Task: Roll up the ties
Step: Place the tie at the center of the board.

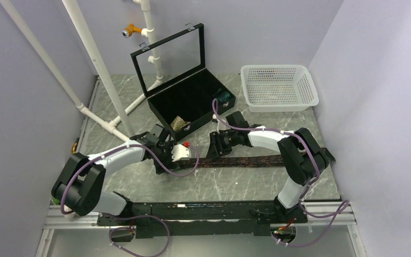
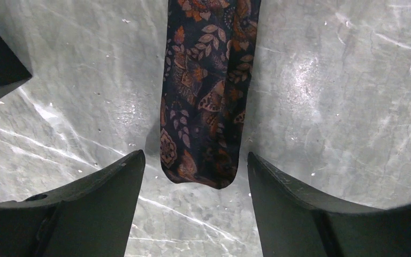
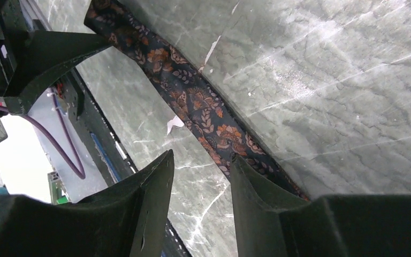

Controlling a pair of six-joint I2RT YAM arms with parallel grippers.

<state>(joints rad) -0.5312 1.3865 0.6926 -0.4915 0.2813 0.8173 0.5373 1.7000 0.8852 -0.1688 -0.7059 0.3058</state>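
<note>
The step in hand looks to be starting the roll at the narrow end of the dark brown-maroon patterned fabric necktie point(image 2: 203, 96), which lies flat and straight along the grey marble desk point(image 1: 219, 184). The jaws of the left arm point(image 1: 118, 158) stand wide, one on each side of that blunt end, not touching it. To do it well, they should pinch the tip squarely across its width and turn it tightly over itself, with the other arm pressing the length flat so the coil does not cone. The jaws of the right arm point(image 1: 267, 136) are narrowly parted and hold nothing, with the tie running beside one finger. Both arms reach forward, wrists pitched down toward each other. Beyond, an open black glass-lidded box point(image 1: 199, 130) holds a rolled tan speckled tie point(image 1: 179, 123) and a teal tie point(image 1: 225, 98).
</note>
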